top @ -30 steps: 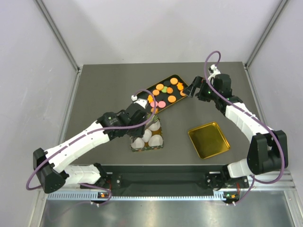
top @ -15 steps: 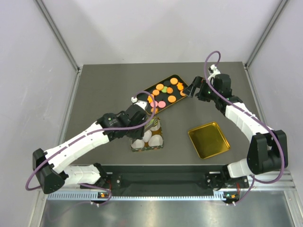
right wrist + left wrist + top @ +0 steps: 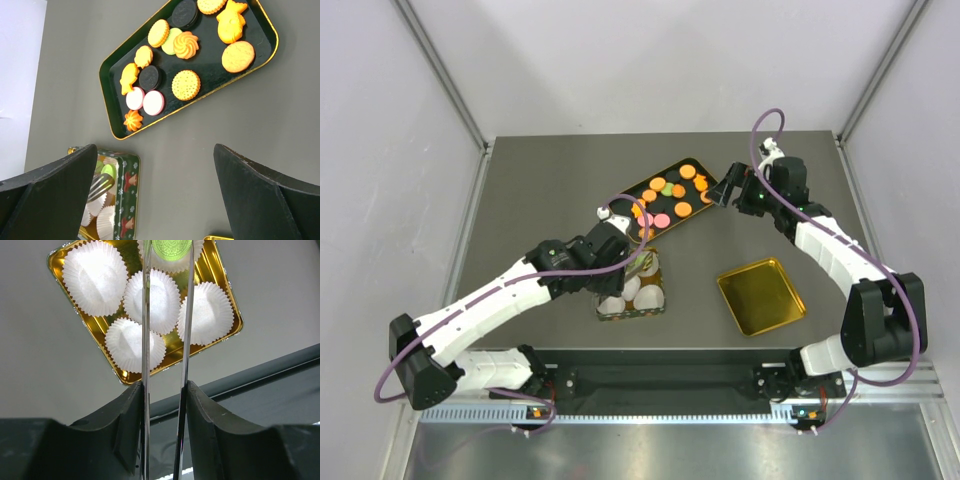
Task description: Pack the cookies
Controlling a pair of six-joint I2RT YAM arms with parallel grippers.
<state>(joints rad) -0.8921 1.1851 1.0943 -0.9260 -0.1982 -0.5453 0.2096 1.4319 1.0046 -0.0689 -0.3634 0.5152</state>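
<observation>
Squeezing thin metal tongs (image 3: 146,315) with the left pincer (image 3: 165,390). Pinching a green cookie (image 3: 171,248) at the tong tips, out in front of that pincer, over white paper cups (image 3: 95,277) in a gold tin (image 3: 93,326). Holding the right pincer (image 3: 155,147) wide open, gripping nothing. Out in front of it, more cookies (image 3: 186,85) on a black tray (image 3: 210,56).

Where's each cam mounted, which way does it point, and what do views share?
Top external: above and behind the bases, looking down on the table; left arm and right arm show.
Left wrist: on the left gripper, looking along its tongs at the tin of paper cups; both fingers show.
Right wrist: on the open right gripper, looking down at the tray of cookies; both fingers show.
Shared: tin in all three.
</observation>
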